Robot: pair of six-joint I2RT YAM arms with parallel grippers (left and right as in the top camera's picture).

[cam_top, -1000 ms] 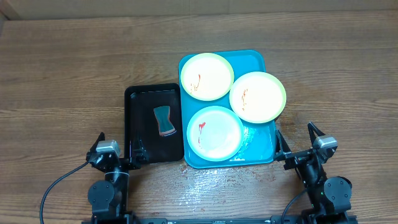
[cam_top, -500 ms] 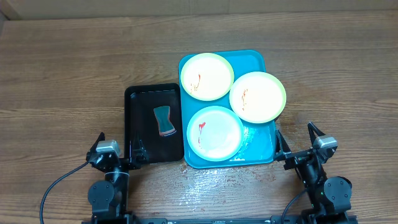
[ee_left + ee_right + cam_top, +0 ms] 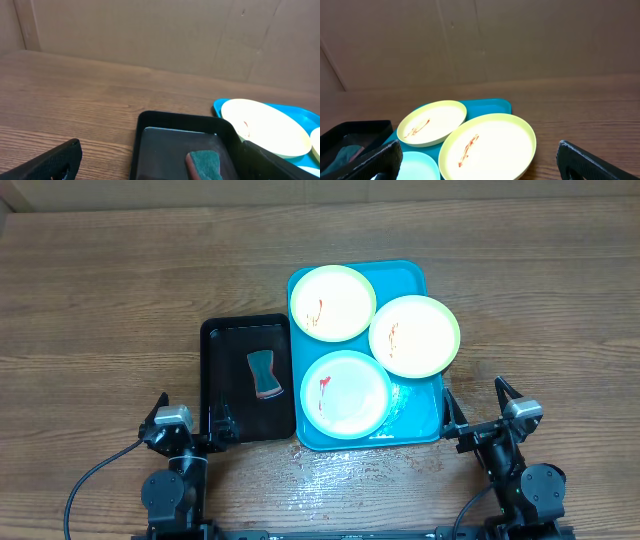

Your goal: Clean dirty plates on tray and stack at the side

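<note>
Overhead: left gripper (image 3: 188,408), right gripper (image 3: 472,390) agape.

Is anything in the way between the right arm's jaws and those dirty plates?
Nothing visible. The right jaws stand open at the near right corner of the tray, and the plates lie just beyond, with only its low rim between.
</note>
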